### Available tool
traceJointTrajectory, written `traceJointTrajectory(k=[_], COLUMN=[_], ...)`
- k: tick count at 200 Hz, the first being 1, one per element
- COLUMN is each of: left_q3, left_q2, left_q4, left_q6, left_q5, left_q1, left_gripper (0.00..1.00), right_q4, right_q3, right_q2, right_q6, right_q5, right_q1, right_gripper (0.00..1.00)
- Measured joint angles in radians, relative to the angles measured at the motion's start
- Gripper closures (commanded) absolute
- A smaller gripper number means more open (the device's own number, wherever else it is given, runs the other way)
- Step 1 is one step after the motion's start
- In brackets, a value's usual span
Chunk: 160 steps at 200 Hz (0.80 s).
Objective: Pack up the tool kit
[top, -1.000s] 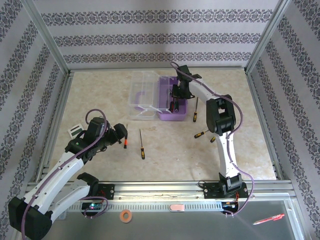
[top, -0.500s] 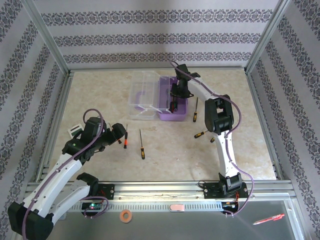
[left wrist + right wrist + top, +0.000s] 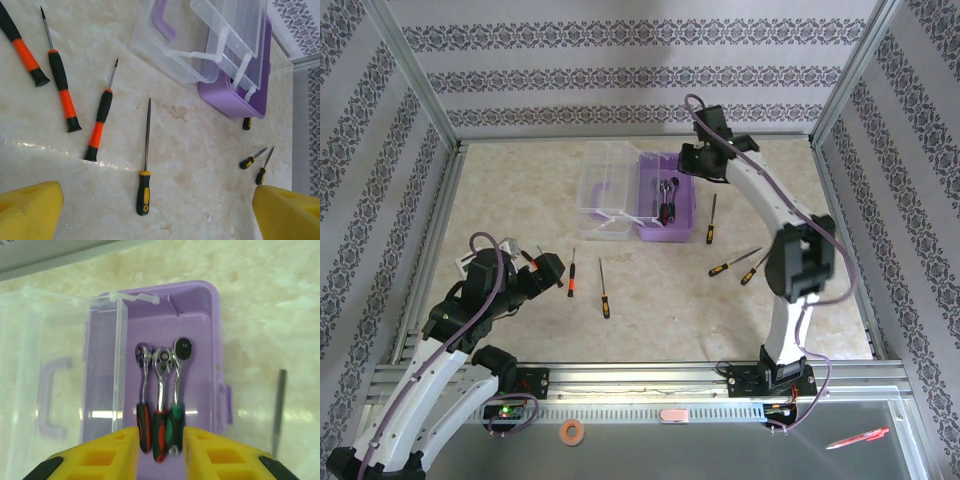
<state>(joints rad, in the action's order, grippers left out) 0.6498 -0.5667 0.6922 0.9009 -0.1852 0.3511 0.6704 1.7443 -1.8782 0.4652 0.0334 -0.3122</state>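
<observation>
The lilac case (image 3: 682, 215) stands at the back of the table with its clear lid (image 3: 605, 190) swung open to the left. Three ratchet wrenches (image 3: 160, 390) lie side by side inside it. My right gripper (image 3: 161, 455) hovers above their handles, jaws apart, holding nothing; in the top view it (image 3: 695, 160) is over the case's back right corner. My left gripper (image 3: 157, 220) stands wide open over bare table. A yellow-black screwdriver (image 3: 144, 190) lies ahead of it, and orange-black screwdrivers (image 3: 99, 127) lie further left.
More screwdrivers lie right of the case (image 3: 711, 220) and in front of it (image 3: 732, 262). Aluminium frame posts and patterned walls ring the table. An orange ring (image 3: 571, 432), a pink eraser (image 3: 674, 414) and a red pen (image 3: 857, 438) rest on the front ledge.
My right gripper has opened, let go of a wrench in the case and drawn up and back. My left arm has risen a little.
</observation>
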Motion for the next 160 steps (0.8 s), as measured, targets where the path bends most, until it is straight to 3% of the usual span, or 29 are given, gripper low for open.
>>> traceJointTrajectory(k=[41, 79, 96, 126, 160], left_q3=[-0.078, -0.080, -0.056, 0.008, 0.079], left_q2=[0.004, -0.158, -0.246, -0.362, -0.518], left_q4=[-0.029, -0.057, -0.055, -0.058, -0.068], left_q6=[0.009, -0.008, -0.026, -0.045, -0.041], left_q5=[-0.079, -0.114, -0.111, -0.098, -0.018], left_q1=[0.000, 0.000, 0.000, 0.021, 0.191], left_gripper=[0.13, 0.30, 0.39, 0.44, 0.47], right_q4=[-0.018, 0.018, 0.025, 0.028, -0.017], right_q3=[-0.425, -0.769, -0.846, -0.902, -0.912], right_q2=[0.390, 0.640, 0.699, 0.761, 0.771], right_q6=[-0.003, -0.016, -0.022, -0.027, -0.011], right_q5=[-0.024, -0.018, -0.010, 0.029, 0.080], right_q1=[0.011, 0.043, 0.061, 0.115, 0.154], right_gripper=[0.66, 0.66, 0.69, 0.71, 0.71])
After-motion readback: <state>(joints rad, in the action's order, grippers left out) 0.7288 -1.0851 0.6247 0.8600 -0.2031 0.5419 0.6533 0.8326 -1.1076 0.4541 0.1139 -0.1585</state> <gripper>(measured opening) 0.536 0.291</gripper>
